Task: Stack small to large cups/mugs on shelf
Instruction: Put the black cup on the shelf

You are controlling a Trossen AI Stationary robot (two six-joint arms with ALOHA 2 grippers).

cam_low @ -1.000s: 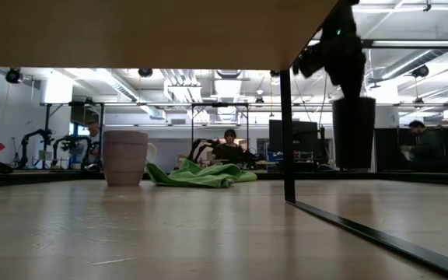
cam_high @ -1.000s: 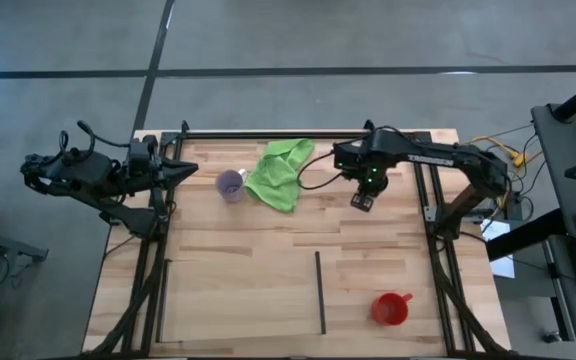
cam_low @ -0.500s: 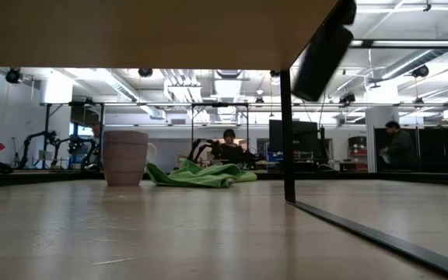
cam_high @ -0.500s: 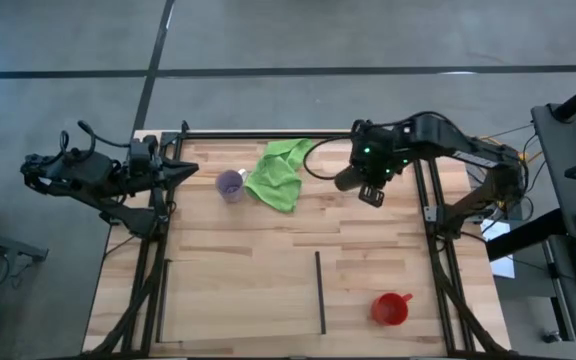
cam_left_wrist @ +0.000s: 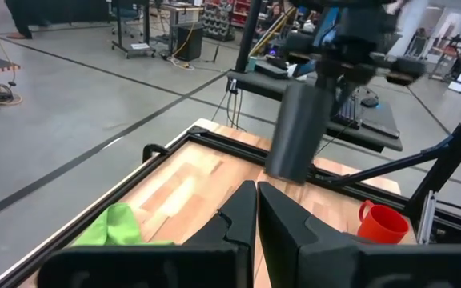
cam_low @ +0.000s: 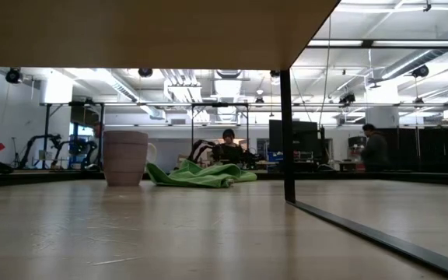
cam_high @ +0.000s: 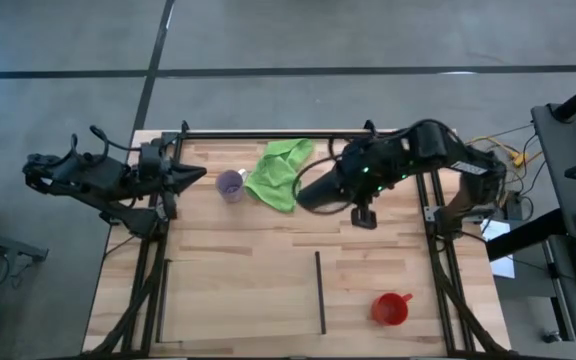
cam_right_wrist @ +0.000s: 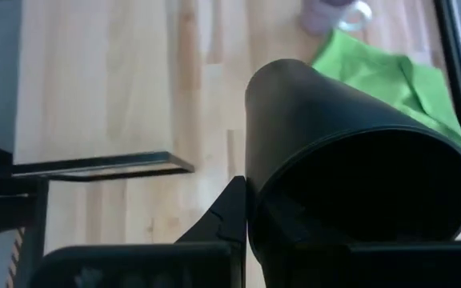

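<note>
While the left gripper (cam_high: 196,174) waits pinched shut and empty at the table's left edge, the right gripper (cam_high: 346,190) clamps the rim of the black cup (cam_high: 318,191), carried tilted above the table beside the green cloth (cam_high: 278,172); it looks light, rigid and smooth, so slippage seems possible.

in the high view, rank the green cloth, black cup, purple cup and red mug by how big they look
1. green cloth
2. black cup, lifted nearer the camera by the right gripper, so it may look oversized
3. red mug
4. purple cup, only slightly smaller
</note>
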